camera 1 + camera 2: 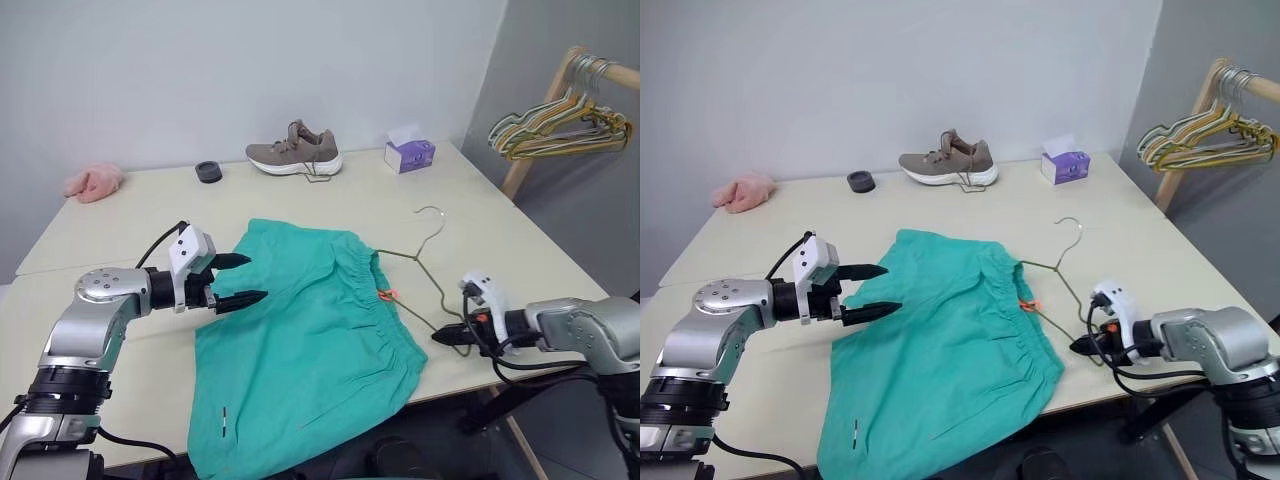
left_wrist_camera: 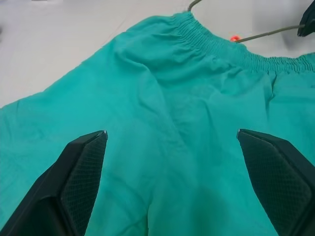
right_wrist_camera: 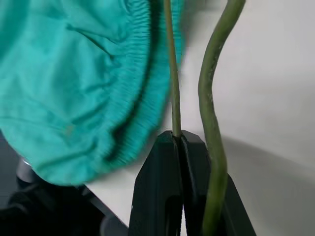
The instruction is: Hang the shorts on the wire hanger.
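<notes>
— Two arms reach in over the worktop [image 1: 120, 215], one from each side of the shorts [image 1: 310, 350]. How does the left one stand?

— The left gripper [image 1: 240, 280] points nearly level toward the shorts, its jaws spread wide, hovering just over the edge of the fabric farthest from the waistband. Nothing is between its fingers [image 2: 81, 172]; teal cloth lies under them.

— And the right?

— The right gripper [image 1: 447, 337] angles down and inward, beside the gathered waistband. Its jaws are pressed together, pinching the thin wire of the wire hanger [image 1: 425, 262] at the hanger's lower corner.

— Where do the shorts lie?

— Flat on the worktop, one leg drooping over its near edge. The waistband faces the wire hanger, and a small orange cord [image 1: 387, 294] sits at the band where the wire meets it. The hanger's hook curves away from the shorts.

— Anything beyond the shorts?

— A brown shoe [image 1: 295, 152], a purple tissue box [image 1: 409, 153], a small dark round object [image 1: 208, 171] and a pink cloth [image 1: 93, 182] lie along the worktop's far side.
</notes>
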### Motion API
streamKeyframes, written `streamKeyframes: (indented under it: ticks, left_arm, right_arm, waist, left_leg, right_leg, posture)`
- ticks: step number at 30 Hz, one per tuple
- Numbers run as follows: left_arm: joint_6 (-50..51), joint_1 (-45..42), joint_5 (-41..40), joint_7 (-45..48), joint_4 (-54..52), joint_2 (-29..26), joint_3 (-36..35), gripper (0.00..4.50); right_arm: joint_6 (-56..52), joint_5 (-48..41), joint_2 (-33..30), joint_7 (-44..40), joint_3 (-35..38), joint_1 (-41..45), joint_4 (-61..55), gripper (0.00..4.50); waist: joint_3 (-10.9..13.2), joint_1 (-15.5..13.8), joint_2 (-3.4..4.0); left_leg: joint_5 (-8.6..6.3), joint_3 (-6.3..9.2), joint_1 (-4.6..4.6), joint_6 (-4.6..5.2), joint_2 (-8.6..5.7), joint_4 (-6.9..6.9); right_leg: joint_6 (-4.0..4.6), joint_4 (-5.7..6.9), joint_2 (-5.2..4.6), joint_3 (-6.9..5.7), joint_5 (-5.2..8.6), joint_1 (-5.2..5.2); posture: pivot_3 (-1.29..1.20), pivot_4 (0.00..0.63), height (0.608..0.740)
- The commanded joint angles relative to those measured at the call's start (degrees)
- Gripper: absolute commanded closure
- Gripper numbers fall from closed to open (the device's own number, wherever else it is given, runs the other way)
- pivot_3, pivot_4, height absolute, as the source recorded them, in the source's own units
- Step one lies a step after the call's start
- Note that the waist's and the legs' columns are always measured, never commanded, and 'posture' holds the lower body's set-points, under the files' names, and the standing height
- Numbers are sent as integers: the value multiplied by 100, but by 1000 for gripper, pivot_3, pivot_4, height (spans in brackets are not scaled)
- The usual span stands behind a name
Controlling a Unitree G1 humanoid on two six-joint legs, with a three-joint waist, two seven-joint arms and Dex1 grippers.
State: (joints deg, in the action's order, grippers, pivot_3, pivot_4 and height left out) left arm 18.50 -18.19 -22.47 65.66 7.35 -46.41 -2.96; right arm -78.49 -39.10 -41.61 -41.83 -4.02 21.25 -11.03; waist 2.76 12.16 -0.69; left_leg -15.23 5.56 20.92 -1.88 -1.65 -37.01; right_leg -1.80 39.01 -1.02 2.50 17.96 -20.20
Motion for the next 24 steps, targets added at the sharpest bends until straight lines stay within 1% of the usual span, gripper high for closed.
streamKeyframes:
  ticks: [1, 7, 12, 16, 21, 24]
  left_arm:
    - [15, -43, -80, -182, -133, 16, -302, 38]
    - [224, -561, -128, -664, 377, 161, -630, 38]
    - [16, -1160, -38, -638, 657, 157, -626, 38]
    - [55, -1494, -117, 82, 463, -14, -327, 38]
    - [68, -1759, -43, 872, 298, -180, 45, 38]
    - [-105, -1784, 102, 1162, 315, -204, 258, 38]
  right_arm:
    - [-111, -105, 130, 211, 378, 321, -221, 4500]
    - [263, 51, -35, 249, 18, 716, -955, 4500]
    - [983, 508, -531, -67, -689, 1058, -1430, 4500]
    - [1728, 1044, -892, -386, -1249, 1300, -1592, 4500]
    - [2465, 1665, -1112, -686, -1715, 1419, -1700, 4500]
    - [2837, 2001, -1158, -781, -1874, 1412, -1772, 4500]
  waist:
    - [0, -31, 0]
    - [1, -102, 1]
    - [-1, -103, -2]
    - [-1, -96, -1]
    - [0, -79, -1]
    - [1, -72, 1]
  left_leg:
    - [0, 0, 1, 0, -1, 0]
    - [0, 7, 3, 0, -3, 0]
    - [0, 10, 5, -1, -3, 0]
    - [-1, 9, 13, -1, -7, 1]
    - [-1, 10, 12, -2, -7, 3]
    - [-1, 10, 12, -2, -7, 3]
  right_leg:
    - [0, 0, -1, 0, 0, -1]
    - [0, 0, -4, -8, 0, -4]
    - [-1, -3, -4, -11, 0, -3]
    - [-1, -5, -8, -11, 0, -9]
    - [1, -4, -8, -11, 0, -10]
    - [0, -4, -8, -10, 0, -11]
  posture:
    - [-229, 0, 740]
    - [-228, 0, 740]
    - [-228, 0, 740]
    - [-226, 0, 740]
    - [-235, 0, 740]
    - [-240, 0, 740]
